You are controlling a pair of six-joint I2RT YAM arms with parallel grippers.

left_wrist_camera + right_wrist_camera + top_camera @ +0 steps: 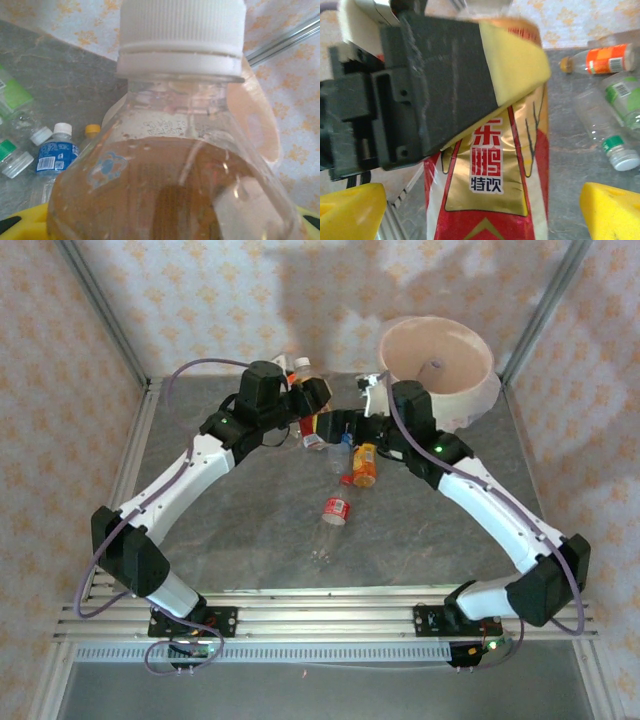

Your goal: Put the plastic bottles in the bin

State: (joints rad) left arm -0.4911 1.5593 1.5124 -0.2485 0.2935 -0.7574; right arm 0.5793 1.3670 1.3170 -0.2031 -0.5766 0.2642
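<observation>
Near the bin [475, 395], left hand [311, 411] grips a red-gold bottle [490, 170] (right hand [482, 210] faces it, spread wide).

Lab enclosure: aluminium frame [102, 310], wallpapered walls [200, 300]

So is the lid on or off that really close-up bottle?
On. The white cap sits snug on the neck of the bottle, no gap showing.

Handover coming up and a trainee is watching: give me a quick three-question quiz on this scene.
1. True or false: the left gripper grips the red-gold bottle.
2. The right gripper is: A shut on that bottle; B open around it; C shut and empty.
3. What colour is that bottle's cap?
Key: 1 true; 2 B; 3 white.
</observation>
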